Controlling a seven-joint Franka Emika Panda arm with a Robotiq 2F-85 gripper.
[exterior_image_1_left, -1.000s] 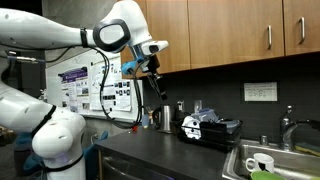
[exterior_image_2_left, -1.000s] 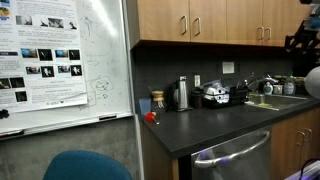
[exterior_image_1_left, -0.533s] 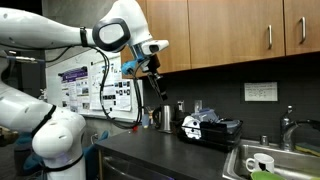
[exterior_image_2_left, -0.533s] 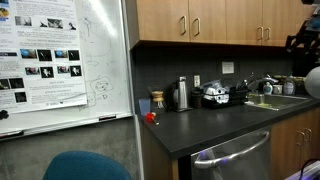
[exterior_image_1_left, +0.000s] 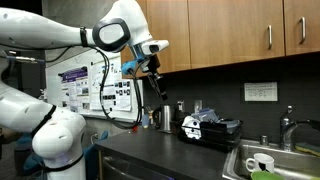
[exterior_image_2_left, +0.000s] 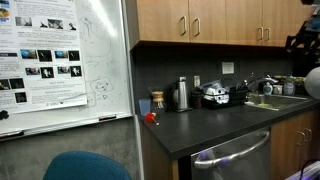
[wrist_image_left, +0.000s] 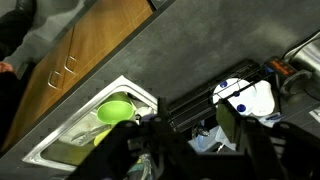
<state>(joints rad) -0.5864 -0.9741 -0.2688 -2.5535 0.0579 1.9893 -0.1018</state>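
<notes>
Approach step, as judged: hand high over counter, fingers half-spread, empty, rack below. Descending calls for lining up first.

The gripper comes in along the bottom edge, dark and blurred, its jaws standing apart with nothing between them. Up and to the left of it lies the sink, set into the dark counter. A green bowl sits inside the sink, near its right corner. Beyond the sink, toward the upper left, run wooden cabinet doors with metal handles. To the right of the sink, just beside it, a black rack rests on the counter, and a white object lies at the rack's far end from the sink; what it is cannot be told.
</notes>
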